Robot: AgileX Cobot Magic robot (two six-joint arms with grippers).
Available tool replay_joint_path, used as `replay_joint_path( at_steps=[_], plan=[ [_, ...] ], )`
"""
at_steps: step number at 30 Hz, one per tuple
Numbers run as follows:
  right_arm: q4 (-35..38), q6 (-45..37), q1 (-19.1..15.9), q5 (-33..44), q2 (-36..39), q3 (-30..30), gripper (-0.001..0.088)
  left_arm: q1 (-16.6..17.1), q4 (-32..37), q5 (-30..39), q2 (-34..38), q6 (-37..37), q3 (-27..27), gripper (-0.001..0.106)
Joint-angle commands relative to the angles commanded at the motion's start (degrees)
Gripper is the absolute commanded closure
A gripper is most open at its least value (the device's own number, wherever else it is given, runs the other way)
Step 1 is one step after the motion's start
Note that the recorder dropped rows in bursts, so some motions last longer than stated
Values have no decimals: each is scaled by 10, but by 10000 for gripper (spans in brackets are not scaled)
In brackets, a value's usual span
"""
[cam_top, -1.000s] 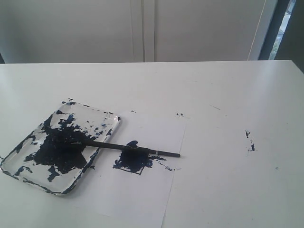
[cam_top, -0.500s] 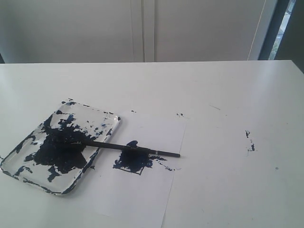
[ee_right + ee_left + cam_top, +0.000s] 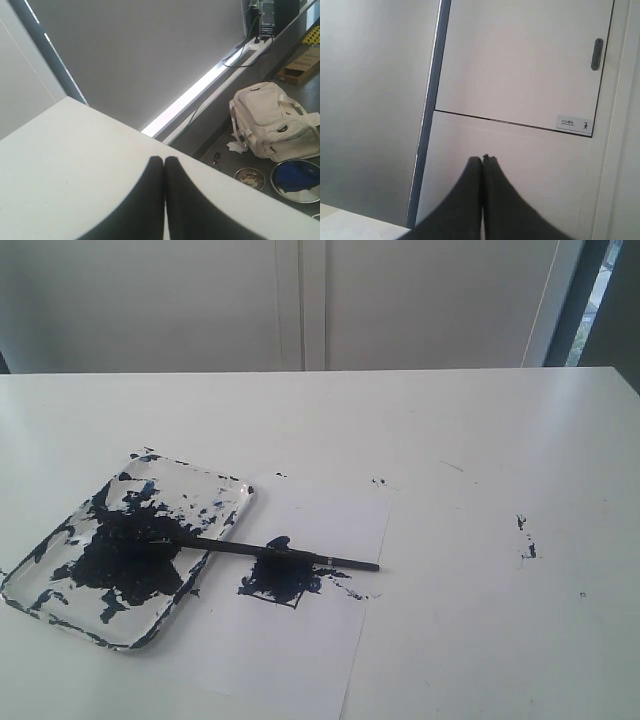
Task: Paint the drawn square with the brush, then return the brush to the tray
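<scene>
Now the brush (image 3: 270, 551) lies loose on the bench (image 3: 450, 440), with no claw near it in the exterior view. Its dark end rests in the big blue-black blotch inside the tray (image 3: 205, 488). Its thin black handle crosses the tray's right rim and runs out over the sheet of white paper (image 3: 300, 640), ending on the paper's right part. On the way the handle passes across the top of the painted square (image 3: 280, 582), a ragged dark patch with small splashes just beside it. The tray sits at the left of the bench, slightly turned, and its right corner touches or overlaps the paper's edge; I cannot tell which. A few paint specks (image 3: 526, 540) mark the bare bench well to the right of the paper.

The left claw (image 3: 482, 159) is closed, its two dark fingers pressed together with nothing between them. It points at a pale cabinet door with a dark handle (image 3: 596, 54) and a small sticker (image 3: 575, 123). The right claw (image 3: 164, 160) is likewise pressed closed and empty, above a bare corner of the bench. Beyond that corner, on the floor, are a cream backpack (image 3: 270, 120), a metal bowl (image 3: 297, 180) holding something blue, and a cardboard box (image 3: 300, 67).
</scene>
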Motion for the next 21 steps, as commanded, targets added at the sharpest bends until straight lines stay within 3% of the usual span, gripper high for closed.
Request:
replay_joint_path(
  at_steps=[21],
  plan=[
    [0,0,0,0,0,6,868,0,0,0,0,0,0,1053]
  ],
)
